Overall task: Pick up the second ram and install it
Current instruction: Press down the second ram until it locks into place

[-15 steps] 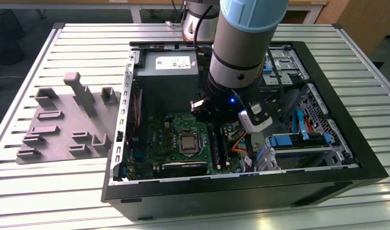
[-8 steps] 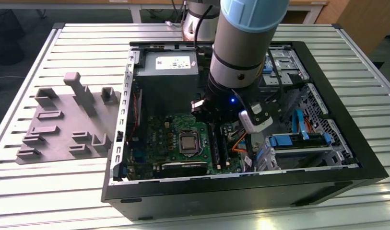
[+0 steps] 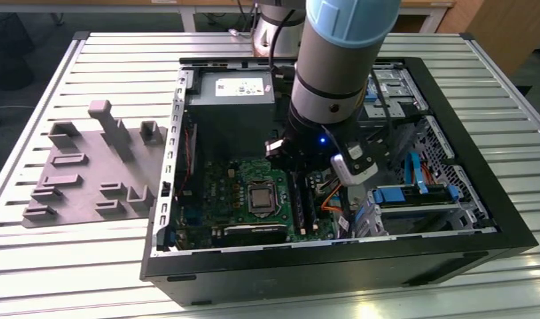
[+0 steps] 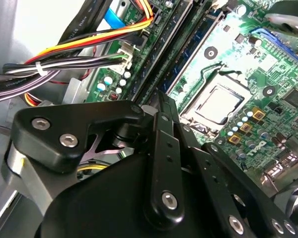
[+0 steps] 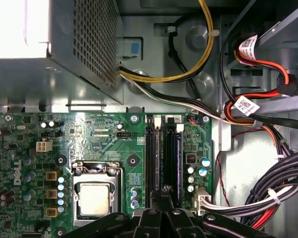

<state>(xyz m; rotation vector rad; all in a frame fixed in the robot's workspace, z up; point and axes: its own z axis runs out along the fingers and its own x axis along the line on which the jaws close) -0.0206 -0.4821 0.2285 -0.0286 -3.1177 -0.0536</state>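
In the exterior view, my black gripper (image 3: 298, 174) is low inside the open black computer case (image 3: 482, 199), over the green motherboard (image 3: 225, 193).

In the first wrist view, the thin blue ram stick (image 5: 178, 158) stands in a long black slot (image 5: 150, 158), just past my fingertips.

In the second wrist view, my fingers (image 4: 164, 124) look pressed together; whether they pinch the ram, I cannot tell.

My gripper (image 4: 161, 106) is matt black metal with shiny silver screws. The board (image 5: 114, 148) is green and glossy, with a smooth silver metal chip cover (image 5: 95, 197) that shines. The slots (image 5: 156, 158) are dark plastic. The ram (image 5: 178, 161) in one slot looks blue and smooth. The power box (image 5: 74, 54) is dull grey metal with tiny holes. The wires (image 5: 198, 54) have shiny plastic skins. The table (image 3: 66, 266) is ribbed pale metal. The case (image 3: 341, 266) is smooth matt black.
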